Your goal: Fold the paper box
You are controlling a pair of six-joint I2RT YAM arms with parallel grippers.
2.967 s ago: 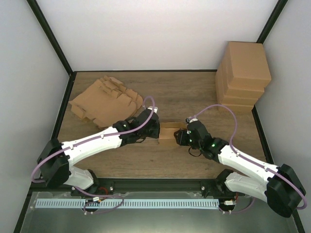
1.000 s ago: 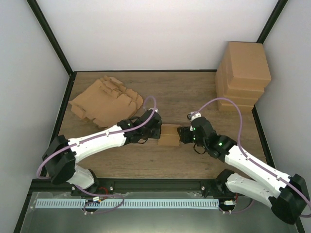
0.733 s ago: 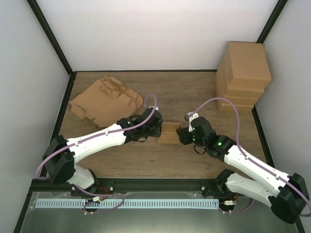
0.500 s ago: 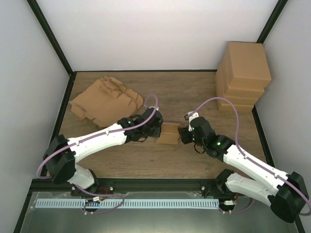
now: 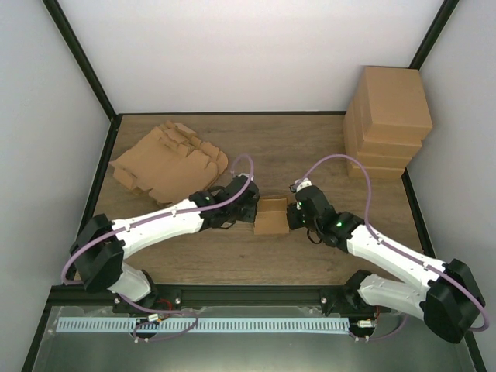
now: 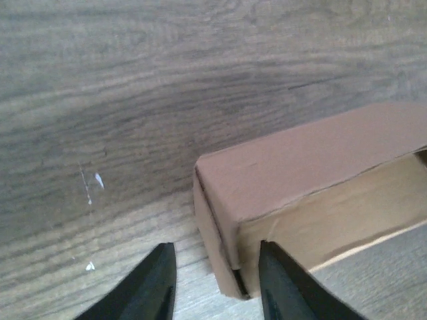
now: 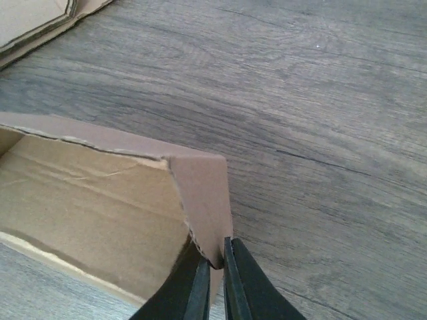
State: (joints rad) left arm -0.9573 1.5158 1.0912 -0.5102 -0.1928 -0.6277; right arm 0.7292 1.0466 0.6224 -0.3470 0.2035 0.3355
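Note:
A small brown paper box (image 5: 271, 215) is held partly folded above the table between my two arms. My left gripper (image 5: 248, 206) is open at its left end. In the left wrist view the box's corner (image 6: 230, 233) sits between the spread fingers (image 6: 155, 287), touching neither. My right gripper (image 5: 293, 218) is at the box's right end. In the right wrist view (image 7: 216, 265) its jaws are pinched shut on the box's end wall (image 7: 203, 200), with the open inside of the box (image 7: 87, 207) to the left.
A pile of flat unfolded box blanks (image 5: 169, 160) lies at the back left. A stack of finished boxes (image 5: 387, 120) stands in the back right corner. Black frame rails edge the wooden table (image 5: 294, 147).
The box's lid has come down and the box has turned slightly and tilted. Both grippers have stayed at its ends, the right arm shifting a little left.

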